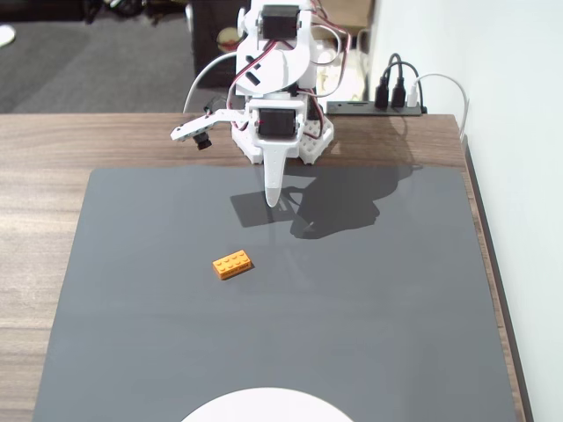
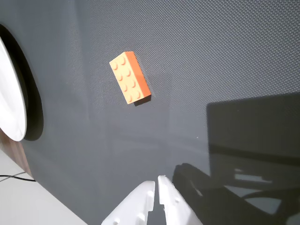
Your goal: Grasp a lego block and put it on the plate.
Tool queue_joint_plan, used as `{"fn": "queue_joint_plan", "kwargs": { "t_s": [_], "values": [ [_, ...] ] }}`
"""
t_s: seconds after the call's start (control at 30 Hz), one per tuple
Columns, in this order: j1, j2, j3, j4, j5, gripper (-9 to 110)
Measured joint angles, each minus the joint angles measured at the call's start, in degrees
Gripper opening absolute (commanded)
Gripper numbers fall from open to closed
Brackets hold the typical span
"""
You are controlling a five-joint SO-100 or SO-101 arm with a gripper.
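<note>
Fixed view: plate (image 1: 264,403) at mat's near edge; lego block (image 1: 233,264) mid-mat, untouched; fingers (image 1: 274,199) pressed together, empty, near mat's far edge. Wrist view: we see fingers (image 2: 156,184) closed, block (image 2: 130,77) ahead. We judge approach step; next: spread fingers, descend astride block.

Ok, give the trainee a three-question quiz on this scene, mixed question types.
1. True or false: the lego block already lies on the plate.
2. In the wrist view, the gripper is: A) shut on the block, B) shut and empty, C) wide open.
3. Fill in: the block rests on the grey ____.

Key: 1 false; 2 B; 3 mat.
</note>
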Motion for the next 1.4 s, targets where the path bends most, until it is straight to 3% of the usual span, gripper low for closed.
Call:
{"fn": "queue_joint_plan", "kwargs": {
  "t_s": [0.73,1.4],
  "values": [
    [0.0,-0.2,0.0,0.0,-0.2,0],
    [3.7,-16.1,-1.8,-7.3,-0.2,0]
  ]
}}
